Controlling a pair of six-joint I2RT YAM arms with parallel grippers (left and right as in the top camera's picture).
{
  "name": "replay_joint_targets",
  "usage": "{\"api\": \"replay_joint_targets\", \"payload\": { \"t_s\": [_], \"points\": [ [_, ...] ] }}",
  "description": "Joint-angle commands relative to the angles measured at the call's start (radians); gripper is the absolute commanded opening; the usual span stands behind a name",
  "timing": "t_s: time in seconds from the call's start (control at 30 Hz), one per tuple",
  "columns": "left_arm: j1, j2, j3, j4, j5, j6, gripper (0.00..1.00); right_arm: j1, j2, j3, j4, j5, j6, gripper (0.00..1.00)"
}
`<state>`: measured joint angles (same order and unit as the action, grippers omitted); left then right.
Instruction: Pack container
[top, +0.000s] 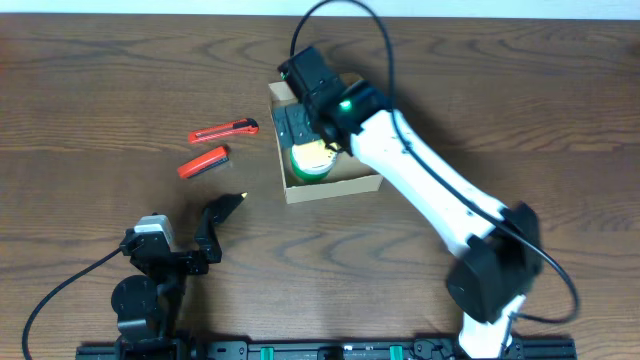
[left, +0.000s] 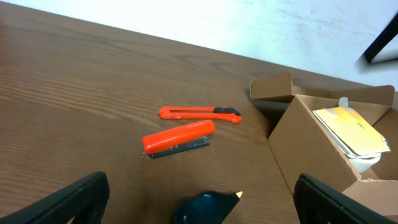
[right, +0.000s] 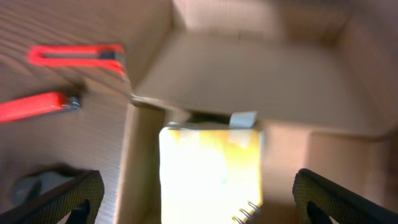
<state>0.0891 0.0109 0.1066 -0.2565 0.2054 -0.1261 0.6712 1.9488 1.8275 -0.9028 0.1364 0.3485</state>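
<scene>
The container, a small brown cardboard box (top: 335, 183), stands open at the table's middle, its flap lid at the far side. It also shows in the left wrist view (left: 308, 146) and the right wrist view (right: 249, 81). A yellow spiral notepad (right: 211, 168) lies inside, over something green (top: 312, 162); the pad shows in the left wrist view (left: 351, 130) too. My right gripper (right: 202, 196) is open and empty, right above the pad inside the box (top: 298, 125). My left gripper (left: 202, 190) is open and empty, raised over the table near the front (top: 205, 240).
A red utility knife (top: 225, 130) and a red stapler (top: 203, 161) lie left of the box; both show in the left wrist view, knife (left: 199, 113), stapler (left: 177, 137). A dark blue object with a yellow tip (left: 208, 205) lies on the table in front of my left gripper (top: 230, 204).
</scene>
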Motion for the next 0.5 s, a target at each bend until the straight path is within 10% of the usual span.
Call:
{"api": "replay_joint_targets", "payload": {
  "t_s": [0.0, 0.47],
  "points": [
    [0.004, -0.006, -0.025, -0.004, -0.006, 0.018, 0.95, -0.03, -0.134, 0.071, -0.028, 0.073, -0.101, 0.99],
    [0.004, -0.006, -0.026, -0.004, -0.017, 0.023, 0.96, -0.428, -0.277, 0.072, -0.322, -0.199, -0.203, 0.99]
  ]
}}
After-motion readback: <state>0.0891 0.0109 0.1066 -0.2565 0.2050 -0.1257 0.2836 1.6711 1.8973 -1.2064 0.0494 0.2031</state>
